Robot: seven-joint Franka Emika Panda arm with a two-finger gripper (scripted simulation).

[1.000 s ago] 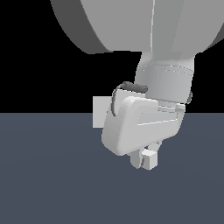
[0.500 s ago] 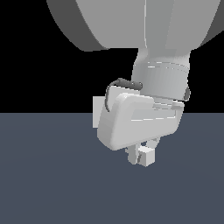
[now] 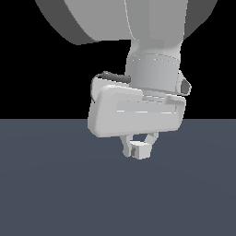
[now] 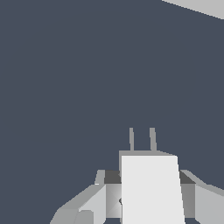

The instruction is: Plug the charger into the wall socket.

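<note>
**Arm shifted toward the exterior view's left; socket now hidden behind the hand**

Since the earlier frames, the gripper [image 3: 139, 149] and its wrist housing have slid toward the exterior view's left, carrying the charger [image 3: 140, 150] along. One second ago a pale square showed beside the hand on that side; half a second ago only a sliver was left; now the exterior view shows none of it, the hand body covering that spot.

Gripper state: the jaws are closed in on the charger, one finger [image 3: 126, 148] showing on each side of the block with no gap visible between pad and block. In the wrist view the gripper [image 4: 149, 197] holds the charger [image 4: 151, 188] squarely between its fingers [image 4: 87, 205], and two thin prongs [image 4: 142, 139] stick out of the block's far end, parallel and pointing away from the camera.

Charger position: held just under the hand and clear of the dark grey floor [image 3: 55, 193] in the exterior view.

Wall socket: a pale wedge [image 4: 199, 6] at one corner of the wrist view may be part of it; I cannot tell. It lies well apart from the prongs, with only floor between.
</note>
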